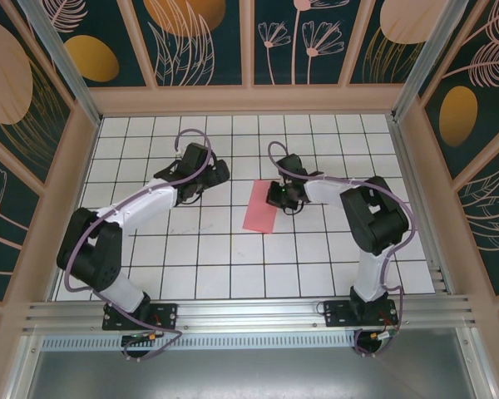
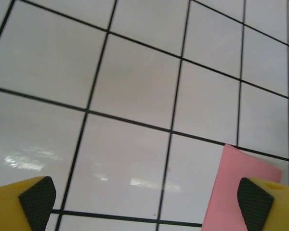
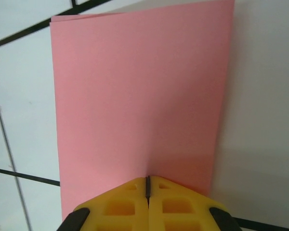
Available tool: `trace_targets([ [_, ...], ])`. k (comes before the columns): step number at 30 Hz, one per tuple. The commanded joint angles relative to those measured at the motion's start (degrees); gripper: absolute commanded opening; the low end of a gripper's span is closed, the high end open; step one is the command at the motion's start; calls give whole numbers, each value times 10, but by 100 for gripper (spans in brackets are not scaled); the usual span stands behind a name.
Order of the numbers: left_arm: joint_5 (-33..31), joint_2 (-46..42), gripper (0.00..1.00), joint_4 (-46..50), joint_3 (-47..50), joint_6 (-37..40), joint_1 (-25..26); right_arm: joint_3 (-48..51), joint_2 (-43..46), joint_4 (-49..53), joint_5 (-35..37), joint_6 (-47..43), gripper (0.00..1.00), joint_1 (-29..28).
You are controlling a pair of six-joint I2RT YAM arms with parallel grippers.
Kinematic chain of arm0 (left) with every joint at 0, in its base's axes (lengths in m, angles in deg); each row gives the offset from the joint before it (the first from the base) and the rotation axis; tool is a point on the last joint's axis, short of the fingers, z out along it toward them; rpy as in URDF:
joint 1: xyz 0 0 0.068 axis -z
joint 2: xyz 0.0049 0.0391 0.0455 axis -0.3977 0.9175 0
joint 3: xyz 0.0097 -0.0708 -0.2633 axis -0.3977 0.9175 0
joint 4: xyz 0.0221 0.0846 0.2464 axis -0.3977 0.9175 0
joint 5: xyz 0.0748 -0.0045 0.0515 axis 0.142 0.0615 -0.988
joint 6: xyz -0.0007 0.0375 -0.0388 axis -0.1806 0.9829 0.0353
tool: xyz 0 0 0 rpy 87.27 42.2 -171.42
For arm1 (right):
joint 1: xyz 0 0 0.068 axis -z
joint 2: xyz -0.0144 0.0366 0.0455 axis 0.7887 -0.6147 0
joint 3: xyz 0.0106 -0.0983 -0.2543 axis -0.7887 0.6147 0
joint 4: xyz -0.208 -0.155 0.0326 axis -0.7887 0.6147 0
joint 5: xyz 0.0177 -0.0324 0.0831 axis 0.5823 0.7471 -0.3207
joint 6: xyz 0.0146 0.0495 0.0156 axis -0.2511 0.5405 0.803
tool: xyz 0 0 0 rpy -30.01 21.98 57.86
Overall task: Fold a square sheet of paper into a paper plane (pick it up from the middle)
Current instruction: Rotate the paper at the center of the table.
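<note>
My right claw (image 3: 148,185) is clenched, tips at the folded sheet of paper's (image 3: 135,96) edge; I'd press flat, drag firmly along the crease. My left claw (image 2: 145,203) hangs released, left of it.

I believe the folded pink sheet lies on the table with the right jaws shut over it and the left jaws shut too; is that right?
Not quite: the left jaws stand wide open, as the left wrist view shows. The folded pink sheet lies under the shut right jaws.
</note>
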Motion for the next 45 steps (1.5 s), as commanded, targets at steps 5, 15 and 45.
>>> trace_targets([
  [5, 20, -57, 99, -34, 53, -29, -17, -88, -59, 13, 13, 132, 6, -46],
  [15, 112, -79, 90, -126, 132, -89, -17, -239, -137, 107, 15, -3, 7, -31],
  [45, 301, 25, 33, -339, 165, -201, 92, 87, 114, -63, 118, 159, 5, 51],
])
